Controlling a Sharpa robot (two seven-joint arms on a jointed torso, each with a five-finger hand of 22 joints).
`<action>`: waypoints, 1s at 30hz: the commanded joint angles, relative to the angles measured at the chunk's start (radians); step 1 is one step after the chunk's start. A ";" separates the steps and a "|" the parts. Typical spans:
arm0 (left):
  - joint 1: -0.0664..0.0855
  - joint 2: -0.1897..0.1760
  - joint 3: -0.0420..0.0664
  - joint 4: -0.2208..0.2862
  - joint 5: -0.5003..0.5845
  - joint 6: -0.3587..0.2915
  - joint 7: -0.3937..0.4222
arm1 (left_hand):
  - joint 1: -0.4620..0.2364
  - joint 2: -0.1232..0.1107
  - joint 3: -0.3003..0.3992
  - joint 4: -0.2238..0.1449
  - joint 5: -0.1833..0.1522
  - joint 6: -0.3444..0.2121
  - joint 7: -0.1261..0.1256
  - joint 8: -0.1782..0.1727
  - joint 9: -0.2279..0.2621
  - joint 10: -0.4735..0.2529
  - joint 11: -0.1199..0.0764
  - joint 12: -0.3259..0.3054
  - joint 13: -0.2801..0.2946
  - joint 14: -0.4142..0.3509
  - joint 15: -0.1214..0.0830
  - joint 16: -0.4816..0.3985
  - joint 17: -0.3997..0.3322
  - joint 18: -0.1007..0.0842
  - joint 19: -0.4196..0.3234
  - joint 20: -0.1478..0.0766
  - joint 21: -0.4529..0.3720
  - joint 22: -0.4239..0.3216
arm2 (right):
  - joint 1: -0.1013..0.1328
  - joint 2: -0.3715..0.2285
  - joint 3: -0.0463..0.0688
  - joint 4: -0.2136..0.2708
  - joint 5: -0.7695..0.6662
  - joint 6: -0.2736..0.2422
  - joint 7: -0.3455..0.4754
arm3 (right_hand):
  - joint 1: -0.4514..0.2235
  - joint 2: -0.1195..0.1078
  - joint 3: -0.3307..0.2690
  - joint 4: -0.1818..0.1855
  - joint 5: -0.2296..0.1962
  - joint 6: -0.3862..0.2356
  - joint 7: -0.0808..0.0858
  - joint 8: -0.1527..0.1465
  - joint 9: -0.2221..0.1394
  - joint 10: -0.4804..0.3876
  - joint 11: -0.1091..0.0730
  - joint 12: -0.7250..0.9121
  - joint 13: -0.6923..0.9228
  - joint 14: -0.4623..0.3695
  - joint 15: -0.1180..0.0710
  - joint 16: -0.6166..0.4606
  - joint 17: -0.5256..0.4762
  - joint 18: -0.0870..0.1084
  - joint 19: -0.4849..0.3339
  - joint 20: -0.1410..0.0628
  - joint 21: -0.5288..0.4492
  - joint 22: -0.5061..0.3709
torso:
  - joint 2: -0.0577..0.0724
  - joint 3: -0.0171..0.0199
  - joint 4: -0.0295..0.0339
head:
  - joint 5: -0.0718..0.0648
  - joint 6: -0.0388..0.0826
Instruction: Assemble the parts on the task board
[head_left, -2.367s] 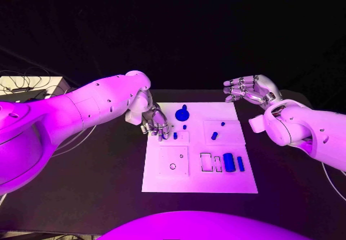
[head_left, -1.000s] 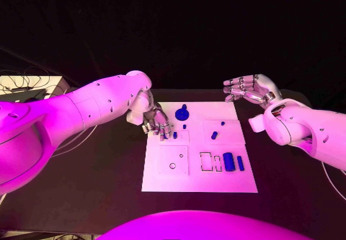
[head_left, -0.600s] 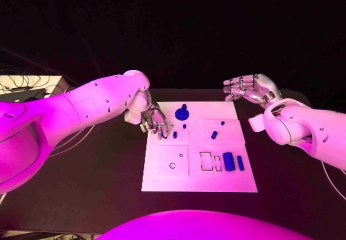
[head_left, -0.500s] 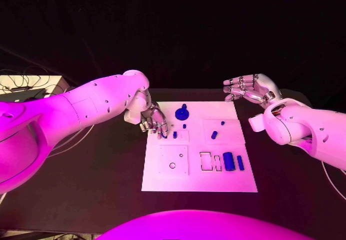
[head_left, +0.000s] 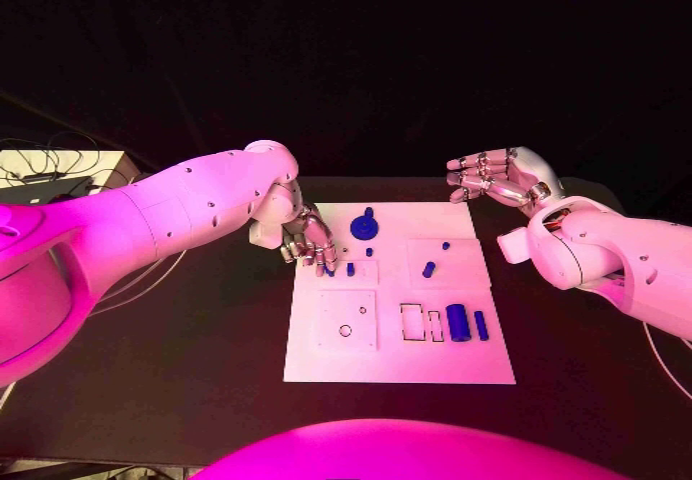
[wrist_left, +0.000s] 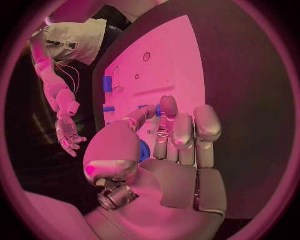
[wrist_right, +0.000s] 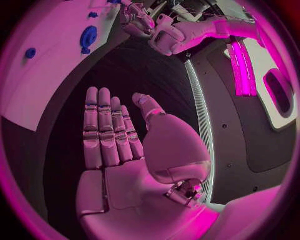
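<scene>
The left hand (head_left: 309, 243) hangs over the far left part of the white board (head_left: 400, 365), fingertips down beside a small blue peg (head_left: 351, 269); whether it pinches anything I cannot tell. The right hand (head_left: 495, 180) hovers empty, fingers loosely spread, off the board's far right corner. Likely step: seating a small peg, which calls for careful alignment.

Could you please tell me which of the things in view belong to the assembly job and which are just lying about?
Belonging to the job:
- task board
- round blue part
- blue cylinder
- small blue pegs
- left hand, at the board's far left edge

Just lying about:
- cables
- pale box beyond the table's left side
</scene>
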 joint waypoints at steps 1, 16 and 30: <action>-0.003 -0.006 -0.001 0.011 -0.014 -0.024 0.007 | 0.016 0.007 0.196 -0.192 0.007 0.008 0.000 -0.003 0.001 0.000 -0.006 0.003 -0.001 0.004 -0.005 0.006 0.001 -0.019 0.001 -0.009 0.006 0.022 | 0.000 0.000 0.000 0.001 -0.007 0.013 0.005 | -0.004 -0.004 -0.001 -0.006 0.003 -0.002 0.007 -0.004 -0.002 0.006 0.000 -0.004 -0.001 -0.005 -0.001 -0.005 -0.001 -0.014 -0.007 0.000 0.006 0.002 | 0.000 0.0001 -0.0003 | 0.001 0.000; -0.004 -0.034 0.002 0.063 -0.024 -0.060 -0.002 | 0.015 0.007 0.197 -0.192 0.007 0.008 0.001 -0.003 0.002 0.001 -0.006 0.002 -0.001 0.004 -0.006 0.006 0.002 -0.020 0.002 -0.011 0.008 0.022 | 0.000 -0.001 0.000 0.002 -0.008 0.015 0.004 | -0.004 -0.004 -0.001 -0.006 0.003 -0.002 0.007 -0.004 -0.002 0.006 0.000 -0.004 -0.001 -0.005 -0.001 -0.005 -0.001 -0.014 -0.007 0.000 0.006 0.002 | 0.000 -0.0004 0.0000 | 0.001 0.000; -0.011 -0.068 0.001 0.132 -0.048 -0.153 -0.018 | 0.013 0.008 0.197 -0.192 0.006 0.008 0.001 -0.004 0.004 0.003 -0.007 0.001 -0.002 0.003 -0.008 0.004 0.000 -0.017 0.004 -0.010 0.009 0.022 | 0.000 -0.003 0.000 0.003 -0.009 0.017 0.004 | -0.004 -0.004 -0.001 -0.006 0.003 -0.002 0.007 -0.004 -0.002 0.006 0.000 -0.004 -0.001 -0.005 -0.001 -0.005 -0.001 -0.014 -0.007 0.000 0.006 0.002 | 0.000 0.0001 0.0002 | 0.002 0.001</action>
